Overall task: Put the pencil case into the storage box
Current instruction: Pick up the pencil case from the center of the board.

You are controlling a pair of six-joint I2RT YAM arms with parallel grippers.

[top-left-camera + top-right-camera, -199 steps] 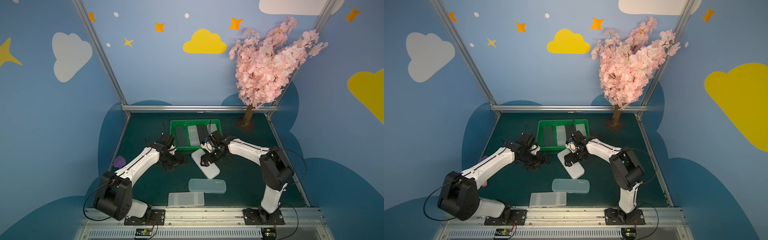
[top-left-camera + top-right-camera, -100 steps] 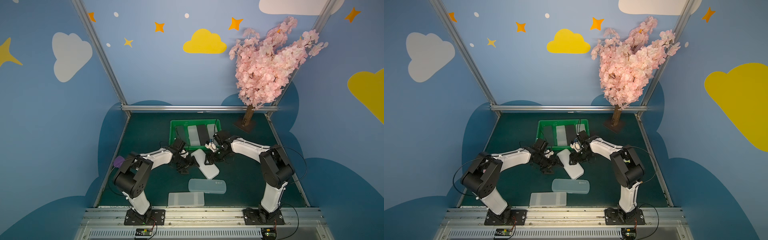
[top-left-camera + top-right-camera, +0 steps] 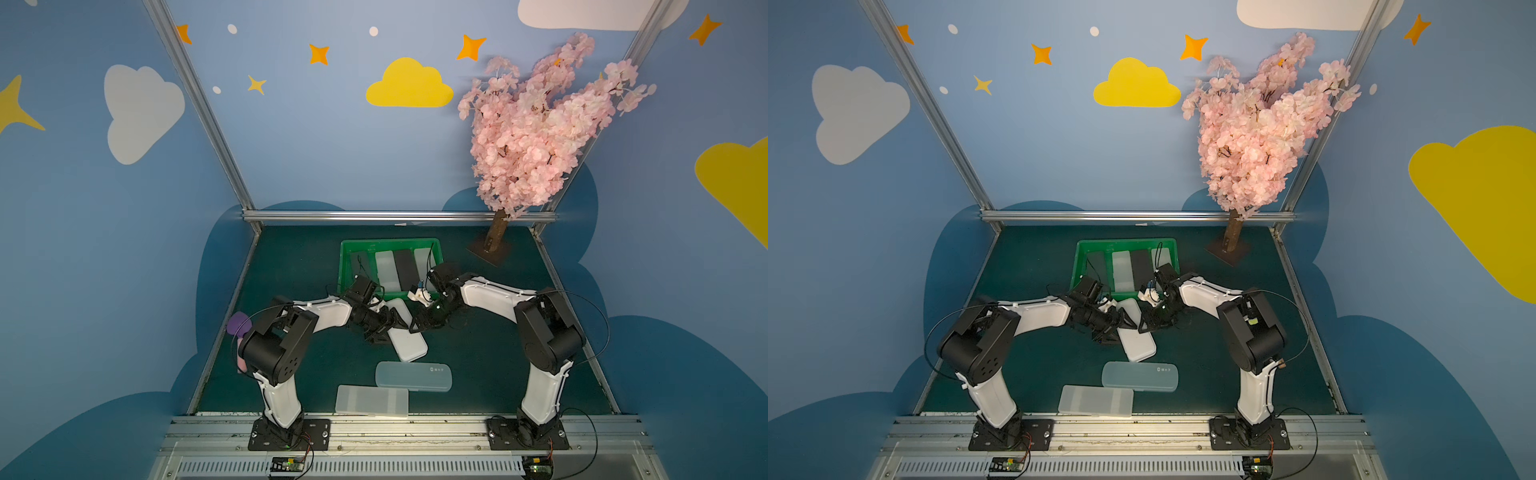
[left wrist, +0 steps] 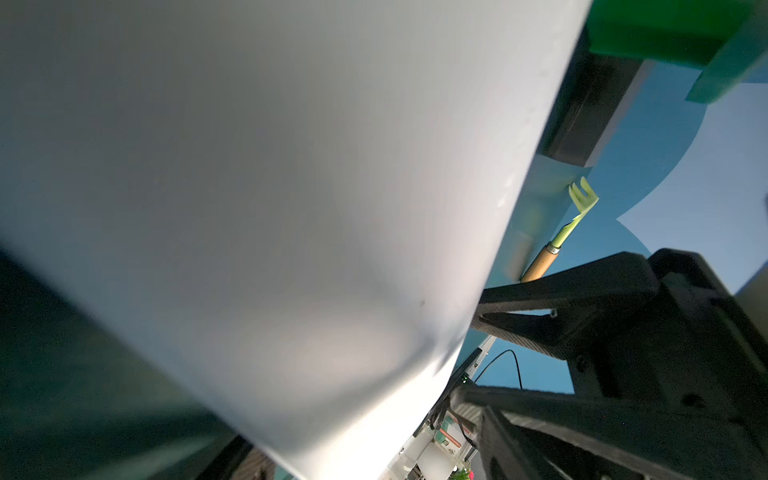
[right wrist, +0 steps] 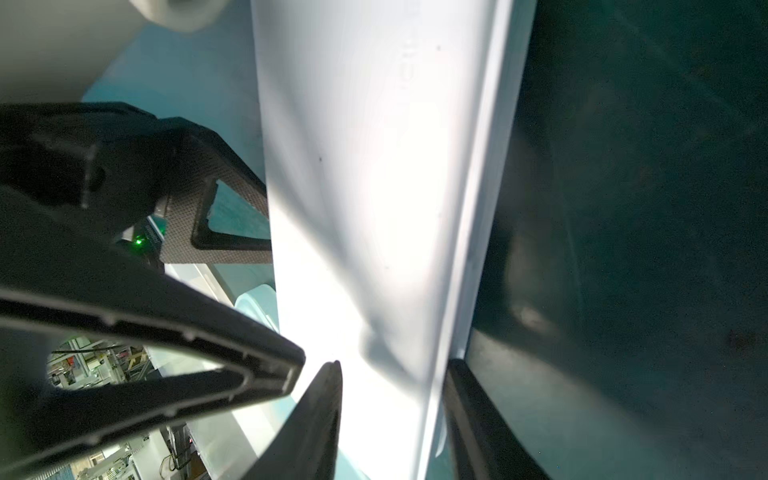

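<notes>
1. From my console, the pencil case (image 3: 409, 340) (image 3: 1138, 345) is a flat, long, milky-white box with rounded corners and no print that I can make out.
2. It lies slantwise on the dark green mat (image 3: 291, 316), its far end just beside the front wall of the storage box (image 3: 390, 241) (image 3: 1125, 241), outside it. I cannot tell whether it is off the mat.
3. Close up it fills the left wrist view (image 4: 270, 187) as a smooth, frosted face. In the right wrist view (image 5: 374, 187) a raised lip runs along one long edge (a few dark specks show on the face).
4. The right gripper (image 3: 417, 324) (image 5: 392, 363) is on the case's side towards its own arm. Its fingers (image 5: 320, 407) lie against the case, one on each side of that lipped edge, still closing and not yet pinching the case.
5. The left gripper (image 3: 388, 328) (image 3: 1121, 326) is at the opposite long side, overlapping the case. It is not gripping yet.
6. Two translucent cases (image 3: 413, 376) lie nearer the front, apart from the white one.
</notes>
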